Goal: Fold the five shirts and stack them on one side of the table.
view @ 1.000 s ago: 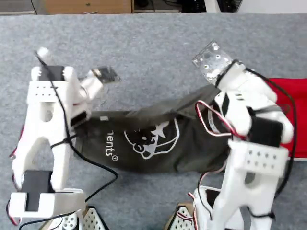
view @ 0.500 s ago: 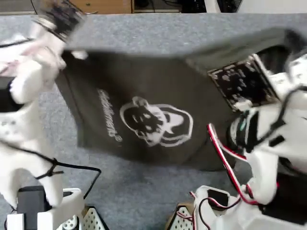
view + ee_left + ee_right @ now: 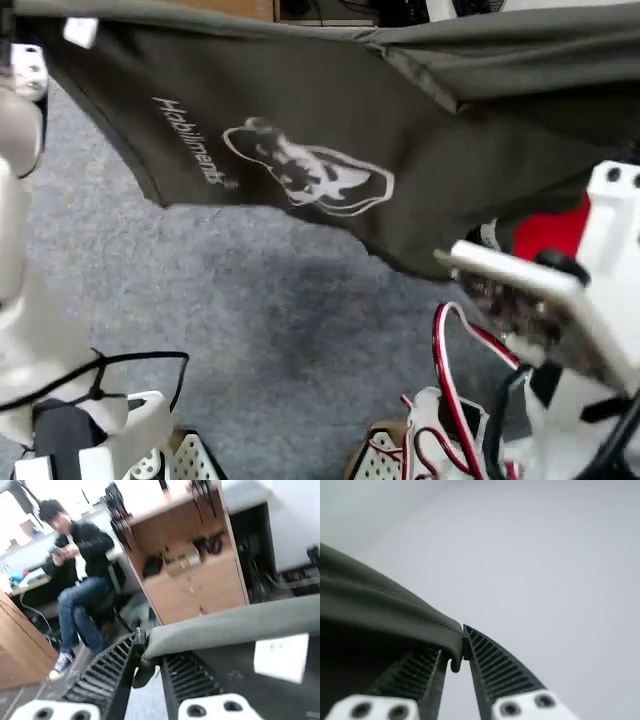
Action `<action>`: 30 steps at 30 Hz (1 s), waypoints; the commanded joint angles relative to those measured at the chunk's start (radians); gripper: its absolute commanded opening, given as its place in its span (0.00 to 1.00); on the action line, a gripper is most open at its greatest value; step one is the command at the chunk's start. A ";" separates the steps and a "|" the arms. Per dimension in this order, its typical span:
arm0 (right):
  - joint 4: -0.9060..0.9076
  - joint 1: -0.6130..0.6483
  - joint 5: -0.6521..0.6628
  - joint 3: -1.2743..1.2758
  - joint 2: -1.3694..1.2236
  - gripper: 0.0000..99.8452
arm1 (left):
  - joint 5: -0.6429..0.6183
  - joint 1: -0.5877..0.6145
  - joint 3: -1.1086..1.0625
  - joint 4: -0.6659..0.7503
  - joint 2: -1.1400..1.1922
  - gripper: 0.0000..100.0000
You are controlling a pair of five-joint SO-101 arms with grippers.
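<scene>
A dark olive shirt [image 3: 330, 110] with a white printed figure hangs spread in the air, high above the grey table [image 3: 220, 320]. My left gripper [image 3: 146, 647] is shut on its hem at one corner, next to a white label [image 3: 280, 654]. My right gripper [image 3: 457, 652] is shut on the other corner of the same dark shirt [image 3: 375, 615], raised toward a pale wall. A red shirt [image 3: 550, 228] lies on the table at the right, partly behind the right arm [image 3: 560, 330].
The left arm [image 3: 20, 300] rises along the left edge, cables hanging by its base. The grey table lies bare beneath the hanging shirt. A wooden cabinet [image 3: 200, 575] stands beyond the table's far edge.
Both arms have lifted the dark shirt from the table and stretched it wide in the air. It now hangs higher and closer to the high camera than half a second ago.
</scene>
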State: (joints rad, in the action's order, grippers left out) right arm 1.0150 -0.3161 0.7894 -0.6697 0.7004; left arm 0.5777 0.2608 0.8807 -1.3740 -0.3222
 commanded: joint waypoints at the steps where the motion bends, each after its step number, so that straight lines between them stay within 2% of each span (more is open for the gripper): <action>1: -0.026 -0.048 0.026 -0.065 -0.010 0.00 | -0.014 0.023 0.121 0.020 -0.021 0.02; 5: -0.023 -0.143 0.051 -0.130 -0.008 0.00 | -0.014 0.023 0.221 -0.003 -0.021 0.02; 9: -0.020 -0.223 0.051 -0.182 -0.008 0.00 | -0.014 0.020 0.371 -0.126 -0.021 0.02; 13: 0.060 -0.237 0.052 -0.223 -0.008 0.00 | -0.011 0.014 0.485 -0.272 -0.019 0.02; 17: 0.204 -0.234 0.054 -0.220 -0.018 0.00 | -0.009 0.014 0.470 -0.384 -0.008 0.02; 19: 0.267 -0.197 0.054 -0.196 -0.033 0.00 | -0.008 0.014 0.374 -0.385 -0.008 0.02; 22: 0.350 -0.058 0.064 -0.087 -0.067 0.00 | -0.008 0.012 0.170 -0.385 -0.008 0.02; 25: 0.410 0.065 0.098 0.081 -0.102 0.00 | 0.048 -0.028 -0.098 -0.374 -0.001 0.02; 28: 0.384 0.153 0.098 0.294 -0.145 0.00 | 0.098 -0.061 -0.396 -0.285 0.025 0.02; 30: 0.304 0.197 0.071 0.432 -0.174 0.00 | 0.112 -0.061 -0.577 -0.169 0.044 0.02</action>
State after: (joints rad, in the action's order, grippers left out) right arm 1.4001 -0.1857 0.8753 -0.4181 0.5577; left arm 0.6621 0.2133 0.5754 -1.6747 -0.2869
